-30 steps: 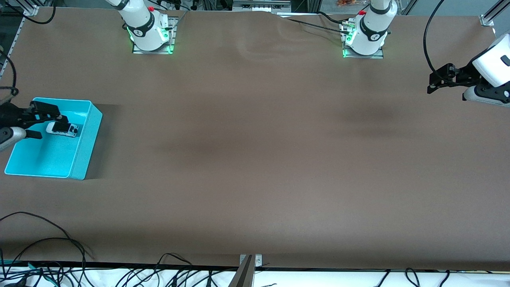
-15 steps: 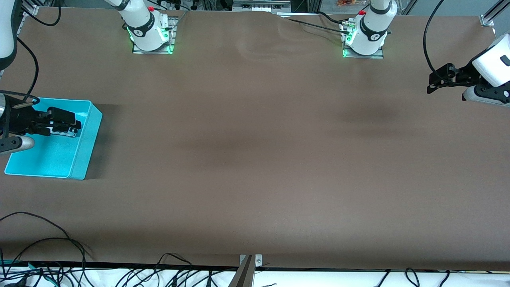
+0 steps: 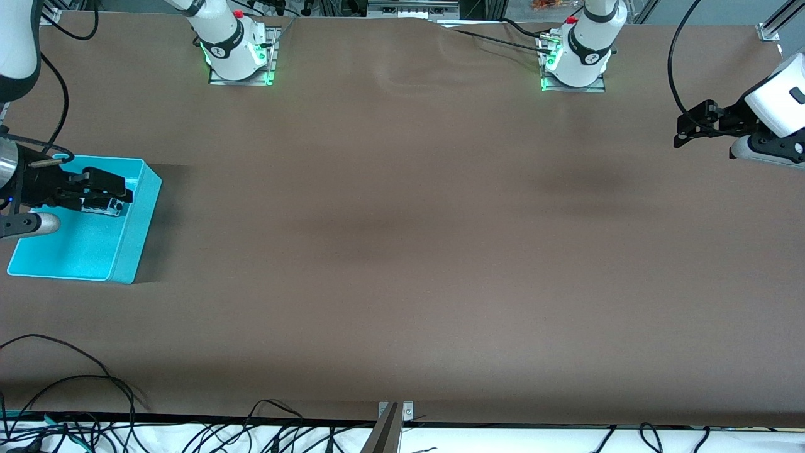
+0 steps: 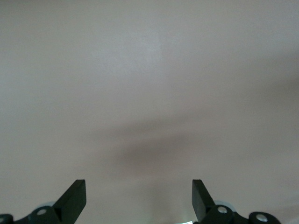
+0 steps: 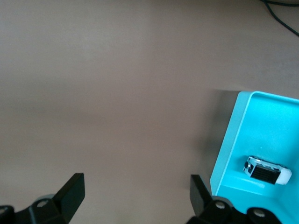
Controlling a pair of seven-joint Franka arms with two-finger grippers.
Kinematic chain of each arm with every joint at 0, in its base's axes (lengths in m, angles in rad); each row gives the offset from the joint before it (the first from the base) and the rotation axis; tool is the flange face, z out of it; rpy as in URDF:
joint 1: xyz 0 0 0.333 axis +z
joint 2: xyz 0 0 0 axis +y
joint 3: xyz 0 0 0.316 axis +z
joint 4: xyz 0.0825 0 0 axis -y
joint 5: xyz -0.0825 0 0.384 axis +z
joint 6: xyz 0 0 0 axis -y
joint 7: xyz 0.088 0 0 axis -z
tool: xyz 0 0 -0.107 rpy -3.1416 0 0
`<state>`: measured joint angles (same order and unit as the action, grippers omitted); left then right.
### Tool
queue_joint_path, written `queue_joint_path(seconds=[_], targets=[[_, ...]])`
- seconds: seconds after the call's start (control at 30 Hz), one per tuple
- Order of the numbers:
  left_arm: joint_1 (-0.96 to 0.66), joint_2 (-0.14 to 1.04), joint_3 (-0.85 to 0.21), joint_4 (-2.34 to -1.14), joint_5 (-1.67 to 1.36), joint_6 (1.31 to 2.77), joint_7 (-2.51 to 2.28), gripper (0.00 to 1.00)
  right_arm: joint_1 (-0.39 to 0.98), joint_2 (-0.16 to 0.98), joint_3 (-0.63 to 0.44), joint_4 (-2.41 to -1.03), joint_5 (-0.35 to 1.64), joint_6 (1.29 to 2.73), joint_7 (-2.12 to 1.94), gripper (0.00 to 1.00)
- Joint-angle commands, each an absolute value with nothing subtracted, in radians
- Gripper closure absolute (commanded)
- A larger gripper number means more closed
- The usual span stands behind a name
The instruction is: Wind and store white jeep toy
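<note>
- The white jeep toy [image 5: 267, 170] lies inside the turquoise bin [image 3: 135, 229], at the left edge of the front frame and lower right of the right wrist frame.
- Its long axis runs roughly parallel to the bin wall farther from the front camera; which end is the front cannot be told.
- Appearance: small, boxy, white body, black roof and dark windows.
- In the front view the right gripper [image 3: 104, 189], fingers spread and empty, hangs over the bin and covers most of the toy (only a sliver shows).
- The left gripper [image 3: 685, 129] waits over bare table [image 3: 402, 251] at the right edge, released, holding nothing.
</note>
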<state>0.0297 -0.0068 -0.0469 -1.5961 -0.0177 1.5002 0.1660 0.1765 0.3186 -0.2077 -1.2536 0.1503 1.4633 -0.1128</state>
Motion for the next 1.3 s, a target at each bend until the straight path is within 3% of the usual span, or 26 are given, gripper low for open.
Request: queue_joint_path(seconds=[0.0,0.23,0.43,1.27], targets=[[0.029,0.003,-0.057,-1.566,-0.021,1.482,0.172,0.00,0.080,0.183,-0.068,-1.413,0.092,1.499,0.012,0.00],[0.029,0.003,-0.055,-1.566,-0.020,1.482,0.172,0.00,-0.034,0.037,0.075,-1.601,0.040,1.546,0.107,0.00],[0.028,0.003,-0.058,-1.566,-0.021,1.482,0.172,0.00,-0.069,-0.061,0.109,-1.729,0.040,1.620,0.110,0.00],[0.028,0.005,-0.061,-1.540,-0.021,1.482,0.172,0.00,-0.063,-0.017,0.107,-1.667,0.017,1.620,0.095,0.00]])
